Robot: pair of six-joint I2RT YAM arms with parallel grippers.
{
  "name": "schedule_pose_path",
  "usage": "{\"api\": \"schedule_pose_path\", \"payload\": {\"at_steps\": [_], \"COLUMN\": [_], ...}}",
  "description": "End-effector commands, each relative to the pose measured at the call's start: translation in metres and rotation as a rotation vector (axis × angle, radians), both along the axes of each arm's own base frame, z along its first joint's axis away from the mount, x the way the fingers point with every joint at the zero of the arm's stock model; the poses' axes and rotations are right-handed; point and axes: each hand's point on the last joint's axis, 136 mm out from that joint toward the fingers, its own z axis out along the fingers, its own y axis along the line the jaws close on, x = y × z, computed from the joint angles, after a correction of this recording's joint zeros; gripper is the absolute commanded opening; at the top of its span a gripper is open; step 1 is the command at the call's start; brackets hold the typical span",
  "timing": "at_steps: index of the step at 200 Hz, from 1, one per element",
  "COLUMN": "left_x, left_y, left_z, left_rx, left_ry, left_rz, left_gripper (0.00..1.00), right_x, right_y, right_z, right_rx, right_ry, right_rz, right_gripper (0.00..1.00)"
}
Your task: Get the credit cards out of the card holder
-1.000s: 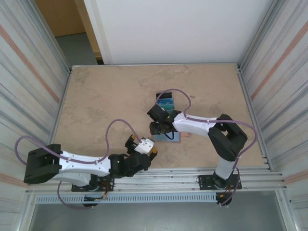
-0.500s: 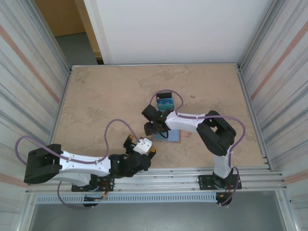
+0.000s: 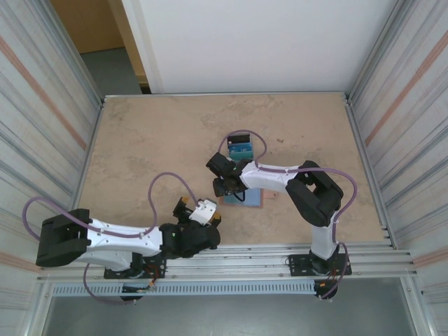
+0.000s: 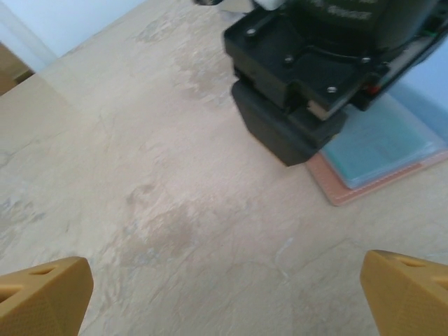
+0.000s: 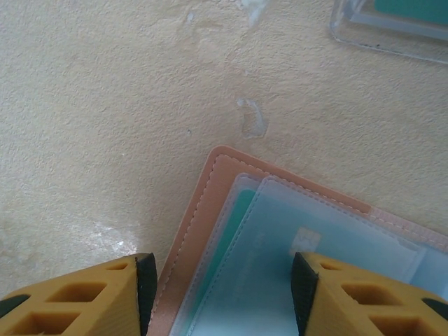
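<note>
I have my right gripper (image 5: pixel 222 276) spread over a corner of the open card holder (image 5: pixel 199 224) on the table (image 5: pixel 105 105), 1 teal card (image 5: pixel 227 245) in its clear pocket. My left gripper (image 4: pixel 224 294) hangs wide open nearby, holding nothing.

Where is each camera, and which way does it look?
Top external: above, behind; looks down at the table; both arms show.
Left wrist: on left arm; looks across at the right end effector; own fingertips show.
Right wrist: on right arm; looks down at the card holder; own fingertips show.
All share the card holder.
</note>
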Motion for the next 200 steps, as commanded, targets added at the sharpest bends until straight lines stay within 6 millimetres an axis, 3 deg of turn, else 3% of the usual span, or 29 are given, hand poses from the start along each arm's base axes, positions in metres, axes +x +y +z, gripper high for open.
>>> {"api": "schedule_pose_path", "payload": {"at_steps": [1,67,135,200], "left_x": [0.010,0.020,0.023,0.027], "left_y": [0.026,0.028,0.035,0.039], "left_z": [0.001,-0.004,-0.018,-0.026], "left_rx": [-0.009,-0.057,-0.084,-0.109], "left_ry": [0.002,0.059,0.129,0.175], "left_rz": [0.141,0.163,0.189,0.222], "left_gripper": [0.99,0.99,0.99,0.99], "right_x": [-0.009,-0.011,-0.020,-0.028], "right_y": [-0.013,-0.020,-0.016,-0.022], "right_z": [-0.013,-0.009,0.016,0.005], "right_rx": [-0.065,-0.079,-0.043,-0.060], "right_ry": [0.030,0.022,-0.005,0.018], "right_rz": [-0.005,-0.013,-0.001,-0.018], "right_gripper": [0.55,0.51,0.54,0.53]}}
